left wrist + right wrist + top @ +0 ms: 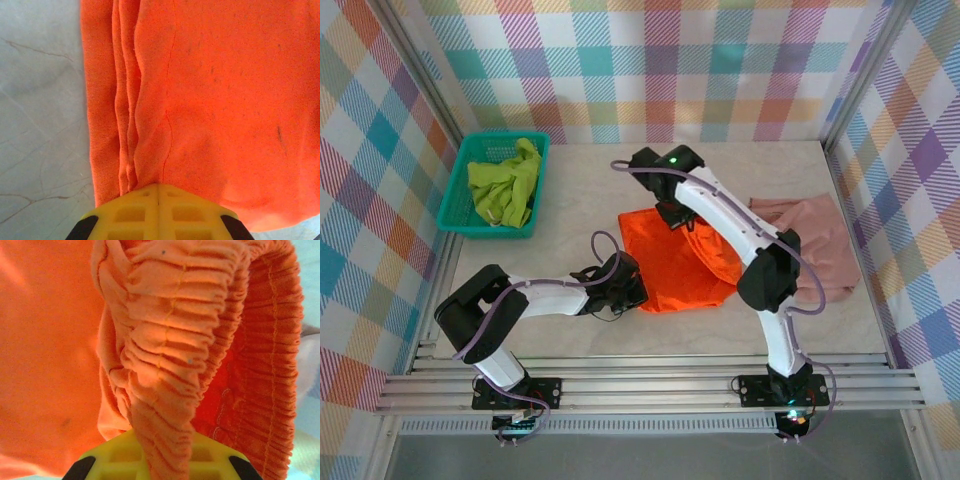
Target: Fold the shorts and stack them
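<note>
**Top external view:** A pale worktop [580, 215] with a marbled, veined surface is enclosed by panels [720, 70] printed in a pastel plaid. The orange shorts [680, 262], of thin soft fabric, are spread in a rumpled, roughly square shape at the middle of the worktop. The pink shorts [817, 240], of a matte dusty cloth, are laid to their right, partly covered by the right arm. At the far left a rectangular teal basket [455, 215] of plastic mesh is set, and the lime green shorts [505, 182] are bunched inside it. The left end effector [640, 293] is placed at the near left edge of the orange shorts, the right end effector [677, 215] at their far edge.

**Left wrist view:** The yellow fingers [130, 215], moulded with rectangular recesses, are pressed together, and the edge of the orange shorts is pinched at their tip. Several layers of cloth are seen running away from the grip in long narrow ridges. The grey veined worktop is seen on the left.

**Right wrist view:** The gathered elastic waistband, closely ribbed and puckered, is clamped between the yellow fingers of the right end effector. The waist is held up in an open loop on the right, with smooth orange fabric lying on the left
</note>
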`<state>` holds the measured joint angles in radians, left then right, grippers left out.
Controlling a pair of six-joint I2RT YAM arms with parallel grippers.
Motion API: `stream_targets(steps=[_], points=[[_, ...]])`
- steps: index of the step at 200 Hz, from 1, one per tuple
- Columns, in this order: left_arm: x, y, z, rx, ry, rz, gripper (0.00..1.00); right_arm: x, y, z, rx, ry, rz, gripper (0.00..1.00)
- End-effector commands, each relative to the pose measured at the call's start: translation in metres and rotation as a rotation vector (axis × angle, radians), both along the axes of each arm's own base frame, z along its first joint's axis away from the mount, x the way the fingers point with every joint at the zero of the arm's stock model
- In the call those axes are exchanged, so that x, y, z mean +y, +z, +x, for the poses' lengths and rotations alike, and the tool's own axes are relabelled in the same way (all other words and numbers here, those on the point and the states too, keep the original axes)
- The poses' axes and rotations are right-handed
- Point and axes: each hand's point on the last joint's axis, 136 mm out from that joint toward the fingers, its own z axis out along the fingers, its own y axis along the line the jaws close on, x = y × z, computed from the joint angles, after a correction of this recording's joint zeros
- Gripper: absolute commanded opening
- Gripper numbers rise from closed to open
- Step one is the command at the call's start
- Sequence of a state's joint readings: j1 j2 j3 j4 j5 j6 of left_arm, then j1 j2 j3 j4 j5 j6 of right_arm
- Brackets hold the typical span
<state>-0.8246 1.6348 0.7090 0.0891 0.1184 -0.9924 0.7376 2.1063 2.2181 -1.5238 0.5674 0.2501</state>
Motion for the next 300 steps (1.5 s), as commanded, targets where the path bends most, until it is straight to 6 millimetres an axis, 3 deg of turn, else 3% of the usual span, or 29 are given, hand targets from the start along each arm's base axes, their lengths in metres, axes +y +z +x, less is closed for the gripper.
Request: stream_targets(steps=[1,50,91,121,133,150,172,191,214,245,266,300], points=[[0.008,-0.011,-0.008,0.011,0.010,0.046,0.01,0.025,-0.016,-0.019,0.087,-0.085,0.111,0.00],[0.007,-0.012,-0.007,0.010,0.012,0.045,0.02,0.054,-0.047,-0.028,0.176,-0.179,0.231,0.01],[0.008,-0.007,-0.006,-0.003,0.028,0.030,0.09,0.087,-0.074,-0.032,0.272,-0.194,0.368,0.18],[0.015,0.015,-0.005,-0.044,0.068,0.001,0.38,0.115,-0.064,-0.027,0.319,-0.177,0.527,0.42],[0.024,0.030,-0.006,-0.068,0.104,-0.013,0.61,0.132,-0.040,-0.026,0.352,-0.155,0.674,0.48],[0.043,0.044,-0.012,-0.102,0.159,-0.025,0.78,0.145,0.007,-0.017,0.355,-0.148,0.908,0.59],[0.060,0.085,-0.011,-0.197,0.185,-0.071,0.90,0.123,0.058,-0.002,0.226,-0.171,1.076,0.75],[0.069,0.126,-0.003,-0.256,0.192,-0.113,0.96,0.100,0.072,-0.001,0.145,-0.197,1.173,0.81],[0.070,0.173,0.027,-0.271,0.211,-0.278,1.00,0.087,0.056,-0.012,0.144,-0.250,1.309,0.88],[0.039,0.228,0.063,-0.302,0.149,-0.430,1.00,0.060,0.023,-0.013,0.156,-0.386,1.399,0.93],[0.009,0.236,0.087,-0.276,0.111,-0.503,1.00,0.039,0.012,0.003,0.144,-0.450,1.443,0.93],[-0.020,0.208,0.097,-0.227,0.095,-0.514,1.00,0.011,0.016,0.061,0.061,-0.481,1.457,0.94]])
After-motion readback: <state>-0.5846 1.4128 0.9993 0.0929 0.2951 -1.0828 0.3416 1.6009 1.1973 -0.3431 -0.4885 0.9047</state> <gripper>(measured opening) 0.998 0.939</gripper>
